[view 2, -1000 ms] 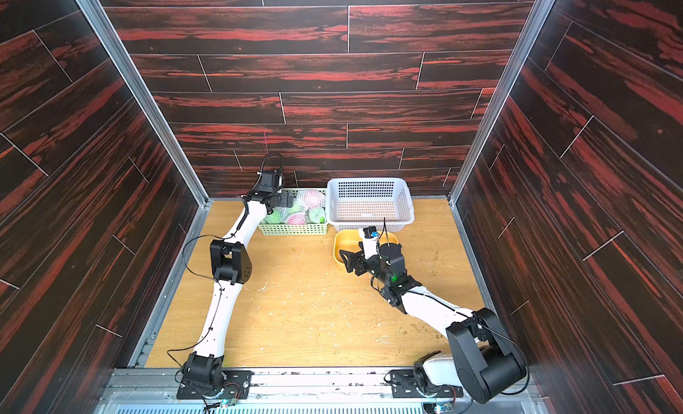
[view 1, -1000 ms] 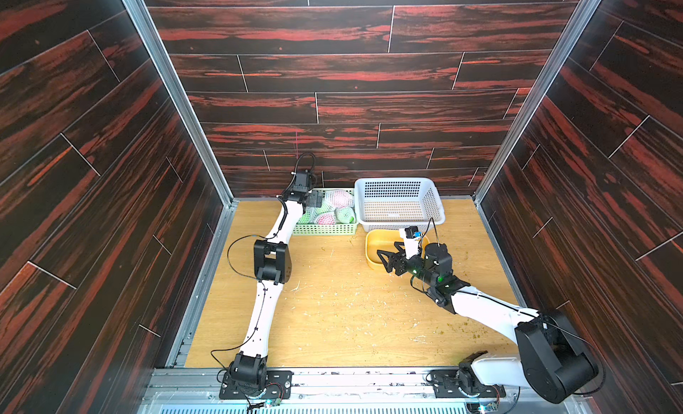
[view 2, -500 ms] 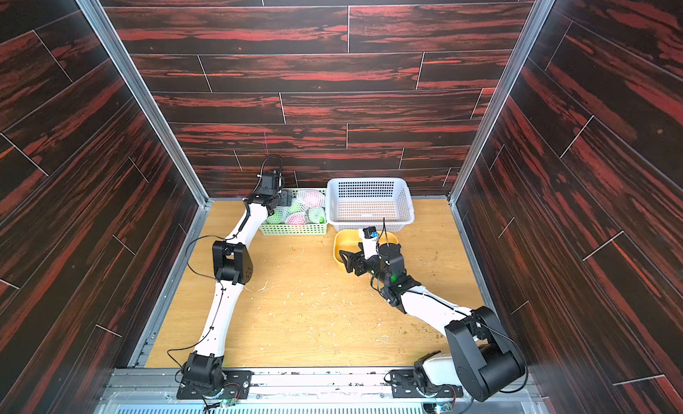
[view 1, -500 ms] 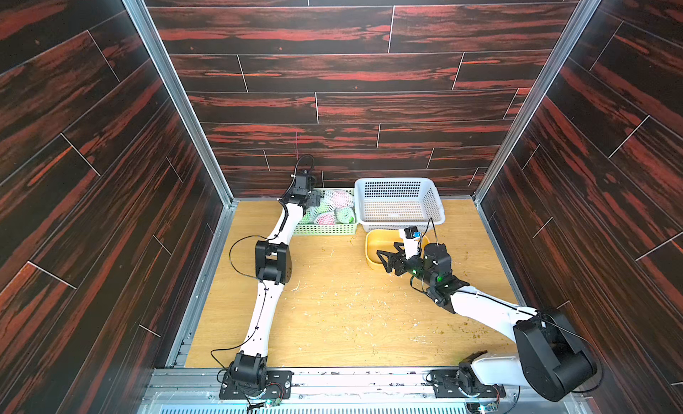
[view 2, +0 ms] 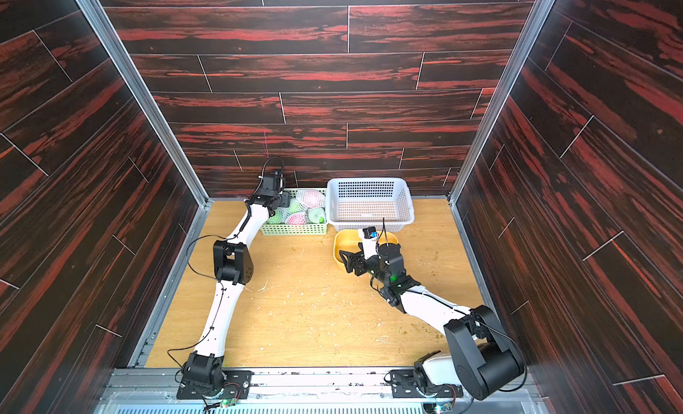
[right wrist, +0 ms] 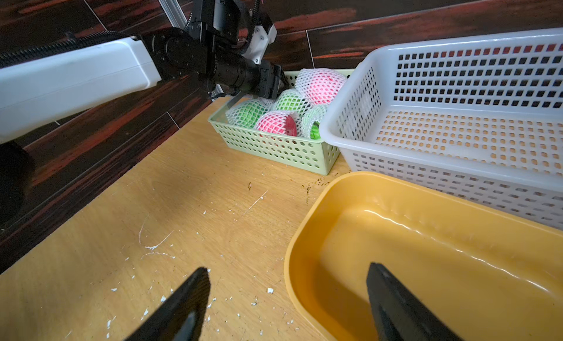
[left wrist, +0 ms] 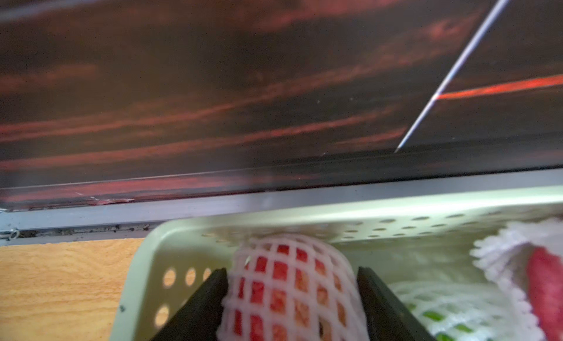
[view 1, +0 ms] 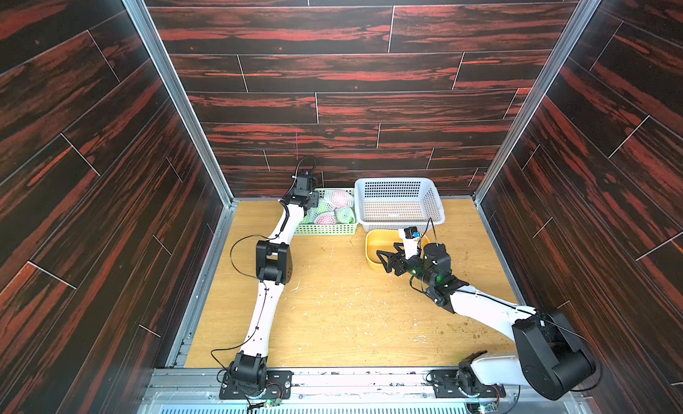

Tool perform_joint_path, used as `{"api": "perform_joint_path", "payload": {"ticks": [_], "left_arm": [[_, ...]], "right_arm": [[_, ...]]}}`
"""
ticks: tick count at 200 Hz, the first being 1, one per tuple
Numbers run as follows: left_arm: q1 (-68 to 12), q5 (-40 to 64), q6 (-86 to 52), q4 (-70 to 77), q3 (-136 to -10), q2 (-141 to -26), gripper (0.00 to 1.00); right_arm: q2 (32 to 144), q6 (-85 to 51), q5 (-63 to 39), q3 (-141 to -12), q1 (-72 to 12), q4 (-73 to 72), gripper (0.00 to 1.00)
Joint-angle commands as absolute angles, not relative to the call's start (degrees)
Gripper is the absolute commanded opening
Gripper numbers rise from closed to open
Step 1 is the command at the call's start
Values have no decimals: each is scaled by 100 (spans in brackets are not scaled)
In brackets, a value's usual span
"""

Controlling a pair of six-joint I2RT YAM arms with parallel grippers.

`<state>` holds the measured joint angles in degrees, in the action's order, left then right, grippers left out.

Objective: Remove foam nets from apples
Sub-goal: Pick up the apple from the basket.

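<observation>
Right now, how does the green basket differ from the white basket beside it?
The green basket is smaller and lower; the white basket is bigger and taller. The green basket holds apples in foam nets; the white basket is empty. Both are plastic, full of holes, standing side by side.

Five apples (right wrist: 321, 85) are counted at upper centre of the right wrist view: three green, two red, each in one of the foam nets (right wrist: 246, 112). Two baskets are tallied, a green basket (right wrist: 283, 150) and a white basket (right wrist: 426, 175); one yellow tub (right wrist: 307, 233) is noted.
</observation>
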<state>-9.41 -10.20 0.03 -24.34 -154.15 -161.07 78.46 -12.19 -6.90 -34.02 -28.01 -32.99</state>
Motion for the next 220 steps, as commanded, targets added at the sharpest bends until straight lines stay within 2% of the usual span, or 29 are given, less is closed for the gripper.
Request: {"api": "perform_joint_path", "payload": {"ticks": [1, 70, 103, 173, 220], "left_arm": [[-980, -1124, 81, -2531, -15278, -15674, 69], [-1045, -1282, 210, -2500, -15249, -15278, 68], [-1041, -1249, 207, -2511, -15196, -15063, 63], [-1052, -1146, 194, -2602, -14878, -14684, 61], [-1111, -1084, 282, -2862, -14647, -14403, 54]], "right_arm": [[7980, -1279, -702, -3558, -2852, -3240, 84], [7951, -1274, -692, -3570, -2846, -3204, 84], [7922, -1263, -650, -3569, -2847, -3190, 84], [7910, -1236, -568, -3551, -2843, -3173, 84], [7937, -1212, -502, -3560, -2848, -3155, 84]]}}
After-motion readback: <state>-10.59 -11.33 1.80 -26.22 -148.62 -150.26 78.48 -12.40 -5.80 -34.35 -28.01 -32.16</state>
